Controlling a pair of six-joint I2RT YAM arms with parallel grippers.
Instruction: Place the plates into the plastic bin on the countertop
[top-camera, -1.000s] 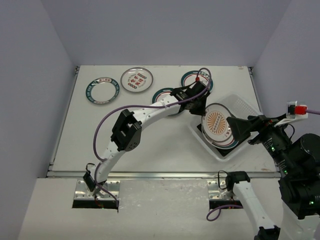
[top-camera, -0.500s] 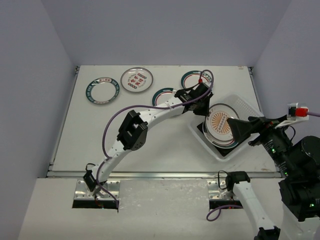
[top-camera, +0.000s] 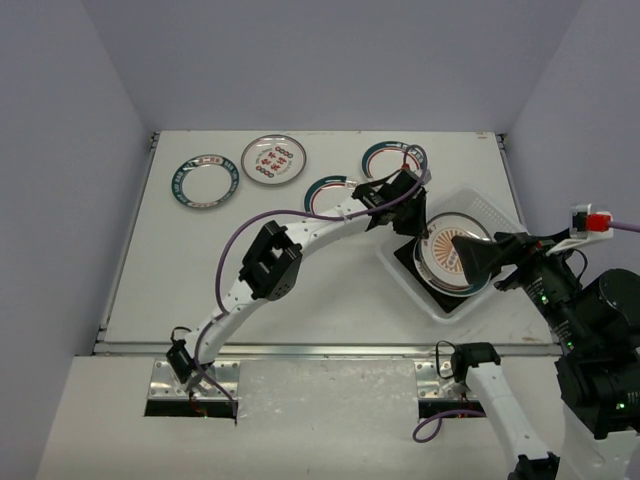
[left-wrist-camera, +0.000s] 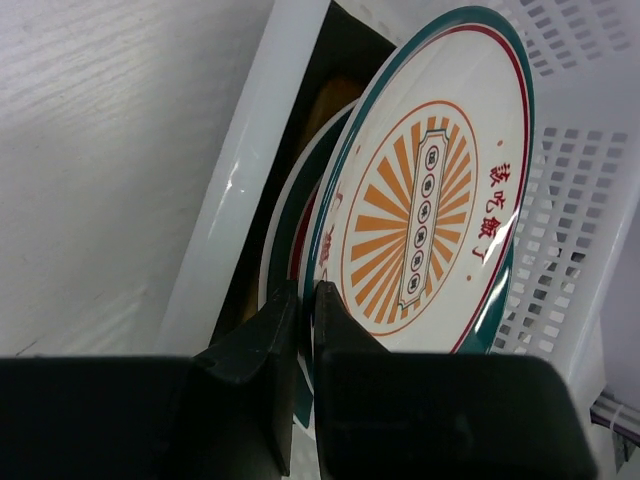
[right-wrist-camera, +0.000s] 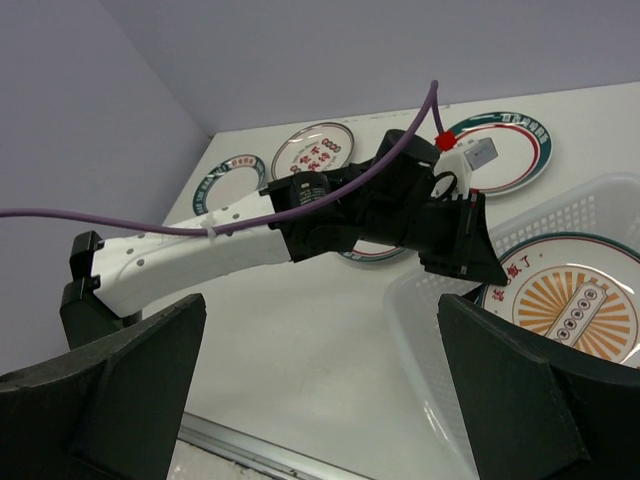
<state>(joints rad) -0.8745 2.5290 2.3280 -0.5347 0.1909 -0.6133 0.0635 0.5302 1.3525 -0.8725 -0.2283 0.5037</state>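
Note:
My left gripper (top-camera: 413, 208) is shut on the rim of a round white plate with an orange sunburst and a teal-red rim (top-camera: 447, 262). It holds the plate tilted inside the translucent plastic bin (top-camera: 497, 218), low over other plates. In the left wrist view the fingers (left-wrist-camera: 340, 330) pinch this plate (left-wrist-camera: 430, 190); beneath it lie another round plate (left-wrist-camera: 283, 235) and a dark square plate (left-wrist-camera: 345, 55), inside the bin's gridded wall (left-wrist-camera: 570, 200). My right gripper (top-camera: 480, 258) hovers open and empty over the bin's right side, and its wrist view (right-wrist-camera: 320, 370) shows the sunburst plate (right-wrist-camera: 565, 312).
On the white countertop (top-camera: 300, 270) lie a teal-ringed plate (top-camera: 203, 180), a red-motif plate (top-camera: 273, 158), a teal-rimmed plate partly under my left arm (top-camera: 325, 188), and another at the back (top-camera: 385, 155). A metal edge (top-camera: 330, 349) runs along the front.
My left gripper has moved right and down with the sunburst plate, which now lies lower and flatter in the bin. The right gripper has hardly moved.

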